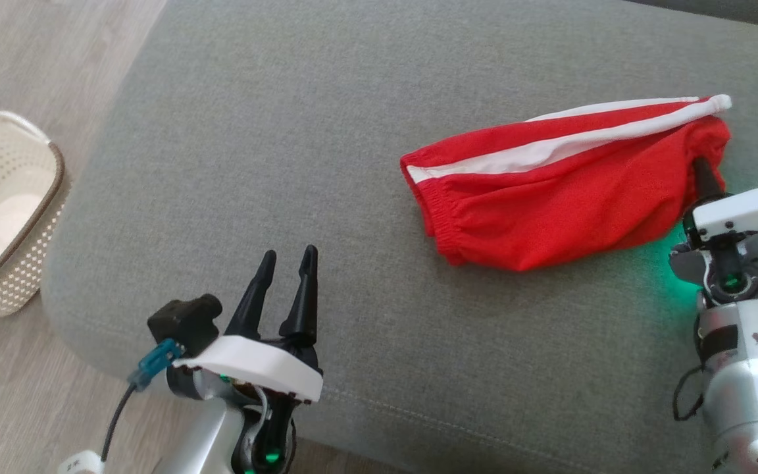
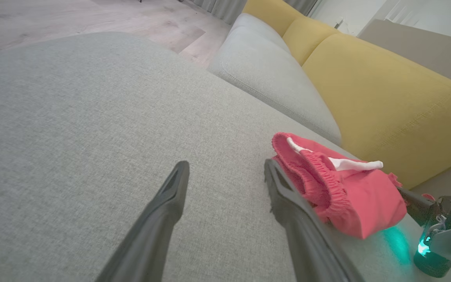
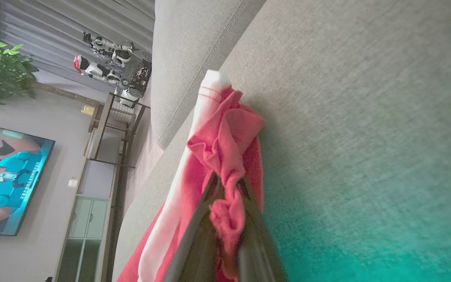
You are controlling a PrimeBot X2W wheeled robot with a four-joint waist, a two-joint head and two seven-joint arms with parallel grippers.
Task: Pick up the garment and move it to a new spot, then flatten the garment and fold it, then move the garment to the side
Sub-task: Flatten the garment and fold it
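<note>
At the left edge of the head view, a pale perforated basket [image 1: 17,263] stands on the floor, cut off by the frame so that part of its inside is unseen. At the lower left, the left hand [image 1: 290,251] hovers released, fingers spread, over the near edge of the grey cushion [image 1: 287,131], well apart from the cloth.

Right of centre lies the red garment [image 1: 550,204] with its white stripe, folded lengthwise into a strip on the cushion. Its elastic hem faces left. At its right end, the right hand [image 1: 703,174] is clenched on a twist of red fabric, which the right wrist view shows pinched between the two fingers.

By my judgement the garment is already folded and is gripped to be moved aside. The garment rests on the cushion and looks barely raised, if at all. Only moving it aside remains.

The right fingertips are buried in cloth in the head view, so I cannot tell how many layers they hold. The garment's underside and true shape are hidden. A green glow tints the cushion near the right hand, and that arm runs off the frame.
</note>
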